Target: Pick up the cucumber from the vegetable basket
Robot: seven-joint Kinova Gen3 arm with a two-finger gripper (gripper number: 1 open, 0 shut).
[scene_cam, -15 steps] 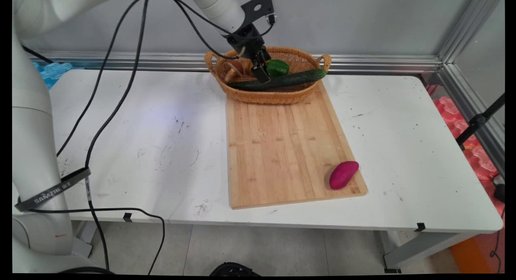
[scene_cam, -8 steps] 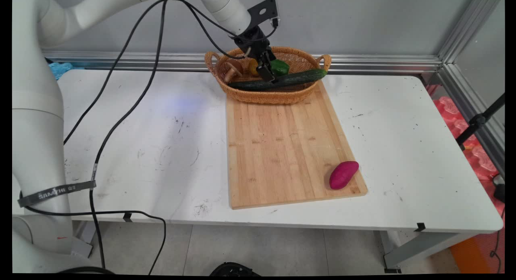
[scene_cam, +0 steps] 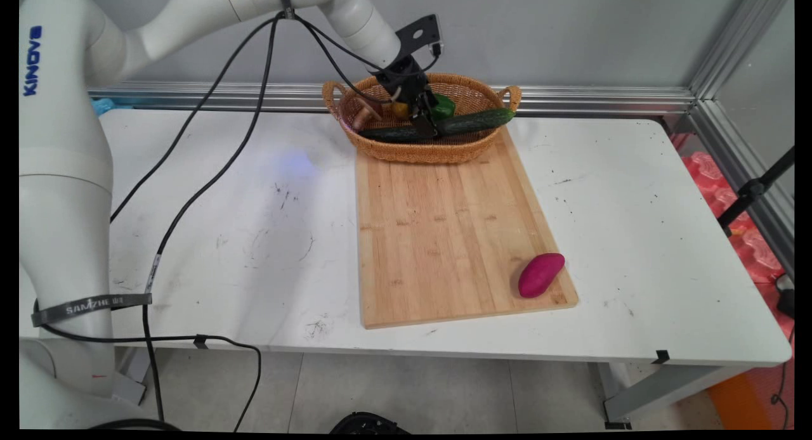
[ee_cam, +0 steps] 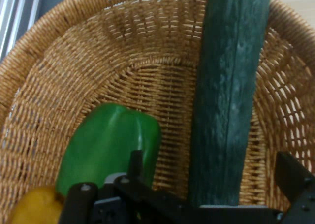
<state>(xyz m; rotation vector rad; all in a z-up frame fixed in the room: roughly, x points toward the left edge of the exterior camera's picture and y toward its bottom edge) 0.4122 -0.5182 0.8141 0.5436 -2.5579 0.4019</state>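
- The gripper is reaching into the basket at the table's far edge, its fingers spread on either side of the cucumber, not yet gripping.
- The green pepper is lying just beside it; one finger could be nudging or catching it.

Inside the basket, the gripper hid the cucumber's middle; the green pepper was partly hidden behind it.

dark green cucumber, bright green pepper, tan woven basket, magenta sweet potato
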